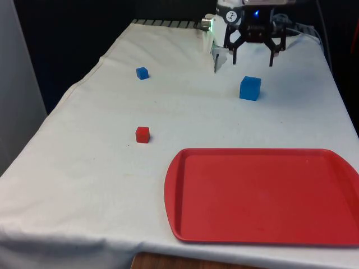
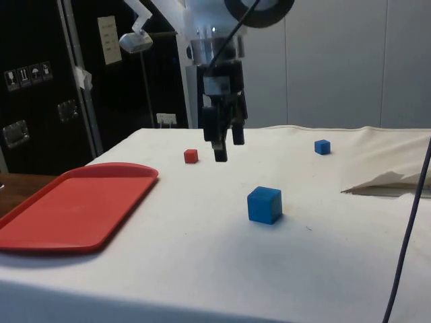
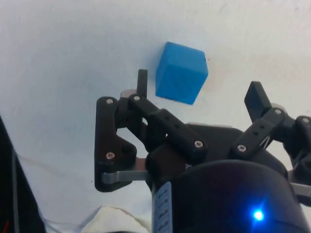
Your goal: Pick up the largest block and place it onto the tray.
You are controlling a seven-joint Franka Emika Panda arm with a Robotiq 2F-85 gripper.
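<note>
Above the desk, just on the tray side of the big blue block, the claw hangs wide open, holding nothing.

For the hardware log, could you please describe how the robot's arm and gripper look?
The arm is white with rounded segments and a black joint ring. A dark cable runs down it. The gripper is black, with two slim fingers on bolted linkage bars.

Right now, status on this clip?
Gripper open, empty, above the cloth. Large blue block untouched, just ahead of the jaws. Red tray bare. Nothing in the way.
</note>
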